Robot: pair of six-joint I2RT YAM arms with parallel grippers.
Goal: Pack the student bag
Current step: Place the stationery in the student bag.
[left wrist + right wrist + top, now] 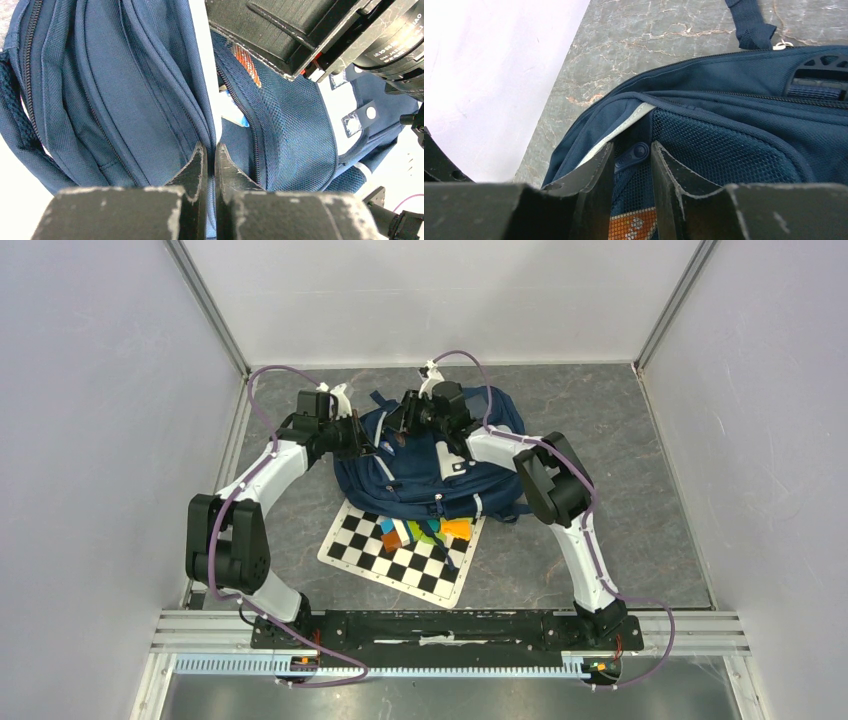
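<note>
Top view: the student bag [430, 475] lies at the far middle of the counter [620, 440], its near edge overlapping a checkered mat [370, 555].

Left wrist: the left pincer [215, 160] is clenched on a bag seam.

Right wrist: the right pincer [632, 146] flanks a zipper pull [634, 154]; whether it grips, I cannot tell.

The student bag [430, 465] is made of navy woven cloth with a matt, finely ribbed weave. Open mesh cloth [724, 150] is fitted over its padded panels, and a smoother pale grey stripe [616, 132] is sewn along one seam. The zip pull [631, 155] is moulded in matt dark plastic. The left gripper [210, 146] and the right gripper [632, 145] are formed in matt black plastic, scuffed pale along the edges. The table [620, 470] is finished as smooth grey stone with light veining. The chessboard [400, 560] is printed flat and matt. The rail [700, 632] is made of bare ribbed metal. The cables [272, 368] are sheathed in smooth purple plastic.
</note>
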